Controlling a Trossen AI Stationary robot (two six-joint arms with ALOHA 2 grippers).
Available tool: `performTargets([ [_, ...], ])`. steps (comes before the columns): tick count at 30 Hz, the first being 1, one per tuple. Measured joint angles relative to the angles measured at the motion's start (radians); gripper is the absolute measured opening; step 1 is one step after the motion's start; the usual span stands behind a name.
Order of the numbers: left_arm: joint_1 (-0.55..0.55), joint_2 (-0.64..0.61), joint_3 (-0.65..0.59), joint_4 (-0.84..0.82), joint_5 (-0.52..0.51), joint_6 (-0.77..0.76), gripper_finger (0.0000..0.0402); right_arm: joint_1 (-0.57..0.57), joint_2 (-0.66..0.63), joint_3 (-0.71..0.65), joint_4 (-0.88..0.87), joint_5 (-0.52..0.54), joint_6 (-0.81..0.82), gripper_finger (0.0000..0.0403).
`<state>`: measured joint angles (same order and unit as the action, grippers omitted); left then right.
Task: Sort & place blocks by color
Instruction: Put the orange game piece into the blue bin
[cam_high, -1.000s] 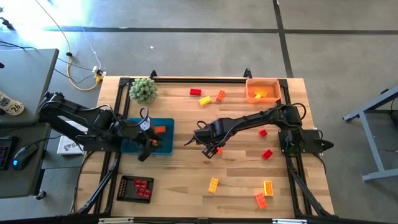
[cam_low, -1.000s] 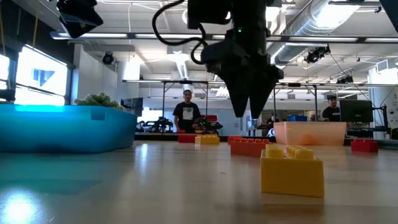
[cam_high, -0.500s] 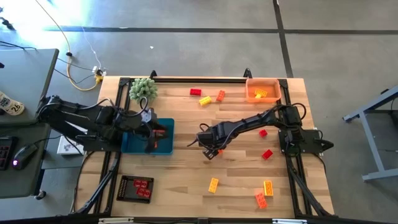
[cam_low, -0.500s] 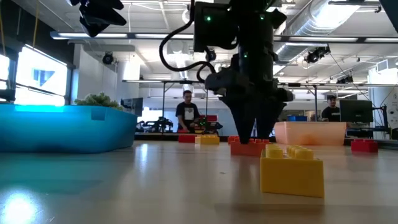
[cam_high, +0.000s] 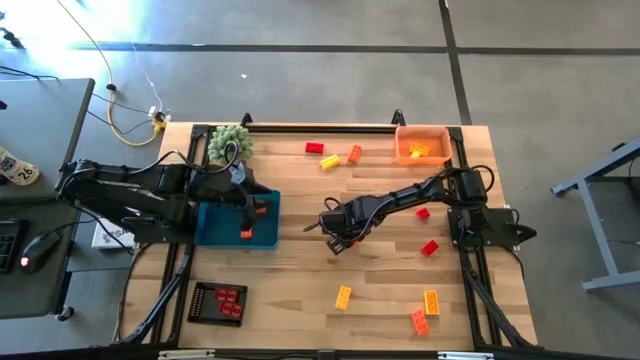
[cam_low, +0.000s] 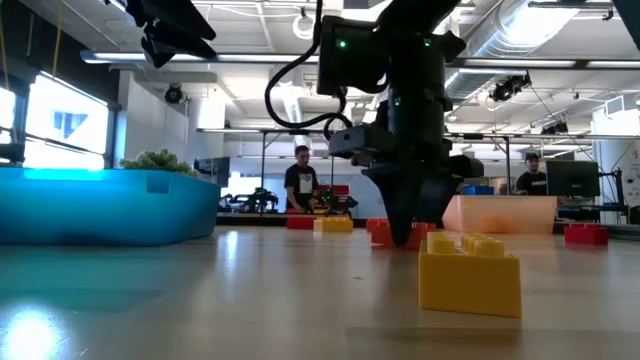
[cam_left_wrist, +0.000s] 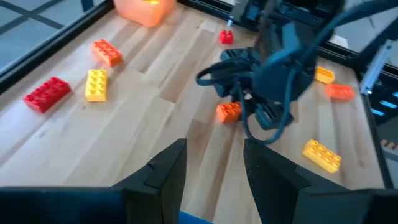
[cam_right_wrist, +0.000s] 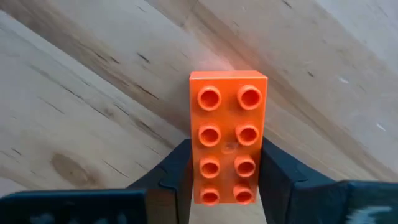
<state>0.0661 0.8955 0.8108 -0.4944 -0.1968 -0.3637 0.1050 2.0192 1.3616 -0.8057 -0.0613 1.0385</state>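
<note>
An orange brick (cam_right_wrist: 227, 146) lies flat on the wood near the table's middle, studs up, and my right gripper (cam_high: 345, 240) stands over it, pointing down and shut on it. The low view shows this gripper (cam_low: 408, 235) reaching the tabletop behind a yellow brick (cam_low: 470, 272). My left gripper (cam_left_wrist: 214, 171) hovers open above the blue tray (cam_high: 215, 228) with nothing between its fingers. An orange brick (cam_high: 258, 209) lies in that tray. More red, orange and yellow bricks are scattered on the table. My right gripper pinches the orange brick's two long sides (cam_right_wrist: 200, 177) between its two fingers (cam_right_wrist: 171, 177), toward one end of the brick. The fingers come from above, pointing down, and lie across the brick. The brick sits flat on the table.
An orange tray (cam_high: 440, 135) stands at the far right corner and a black tray (cam_high: 200, 303) with red bricks at the near left. A fuzzy green plant (cam_high: 228, 145) sits at the far left. Loose bricks lie at the far middle (cam_high: 329, 161) and near right (cam_high: 431, 301).
My right gripper has come straight down over the orange brick, rolled a little, and shut on it. My left gripper has swung toward the table's far edge above the blue tray, staying open.
</note>
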Motion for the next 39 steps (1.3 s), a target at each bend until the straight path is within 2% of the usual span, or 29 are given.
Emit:
performTargets([
  [4, 0.035, 0.000, 0.000, 0.003, 0.032, 0.001, 0.0147, 0.000, 0.007, 0.030, 0.001, -0.023, 0.001, 0.0112],
  [9, 0.071, 0.000, 0.000, 0.038, 0.137, 0.072, 0.0147, 0.005, 0.008, 0.090, 0.054, -0.042, -0.028, 0.0112],
  [17, 0.133, 0.000, 0.000, 0.051, 0.259, 0.185, 0.0147, 0.023, 0.008, 0.242, 0.088, 0.046, -0.088, 0.0112],
  [23, 0.175, 0.000, 0.000, 0.059, 0.352, 0.202, 0.0147, 0.048, 0.007, 0.371, 0.084, 0.136, -0.137, 0.0112],
  [30, 0.235, 0.000, 0.000, 0.061, 0.412, 0.199, 0.0155, 0.068, 0.006, 0.517, -0.068, 0.236, -0.141, 0.0112],
  [35, 0.275, 0.000, 0.000, 0.072, 0.457, 0.192, 0.0183, 0.079, 0.006, 0.595, -0.190, 0.292, -0.115, 0.0112],
  [39, 0.293, 0.001, 0.000, 0.117, 0.460, 0.192, 0.0207, 0.081, 0.006, 0.641, -0.208, 0.320, -0.142, 0.0112],
])
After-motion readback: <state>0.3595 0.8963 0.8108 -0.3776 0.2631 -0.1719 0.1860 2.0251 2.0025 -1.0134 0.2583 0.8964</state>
